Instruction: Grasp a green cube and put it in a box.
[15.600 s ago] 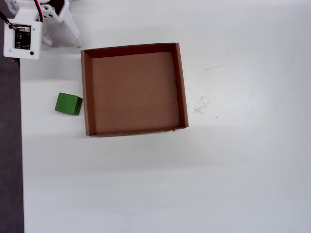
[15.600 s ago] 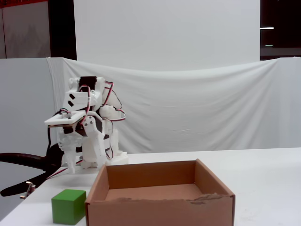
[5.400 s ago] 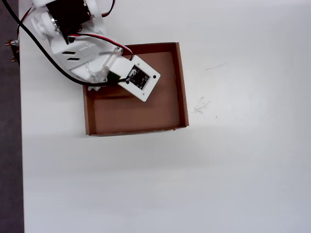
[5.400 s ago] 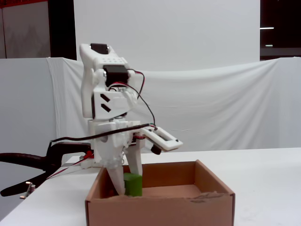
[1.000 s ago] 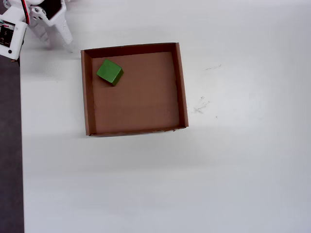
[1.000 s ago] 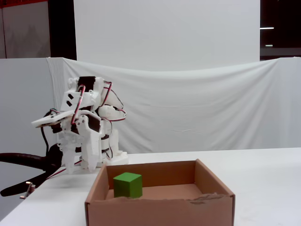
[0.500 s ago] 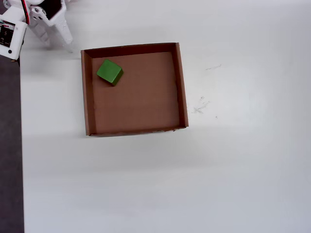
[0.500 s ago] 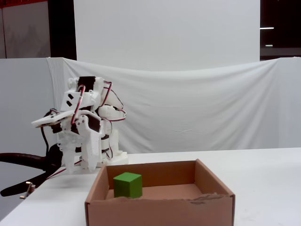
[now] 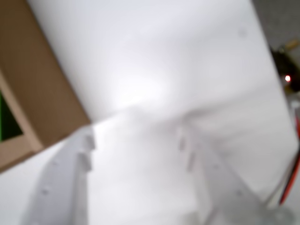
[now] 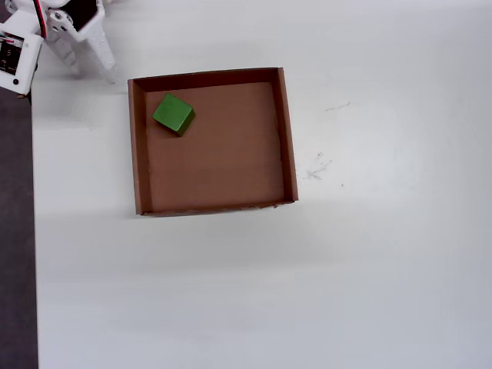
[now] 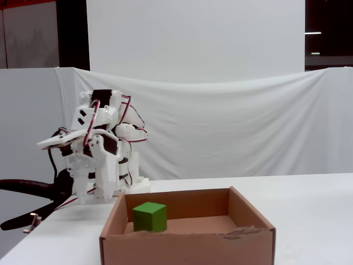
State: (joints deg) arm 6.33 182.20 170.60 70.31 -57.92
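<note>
The green cube lies on the floor of the box, in its upper left corner in the overhead view. In the fixed view the cube sits inside the box at its left side. In the wrist view a strip of green cube shows behind the box wall at the left edge. My white gripper is outside the box, beyond its upper left corner, pointing down at the table. Its jaws stand apart and hold nothing. In the fixed view the gripper hangs low on the folded arm.
The white table spreads right of and below the box in the overhead view. Its left edge borders a dark floor. A white cloth hangs behind the table, and dark cables trail at the left.
</note>
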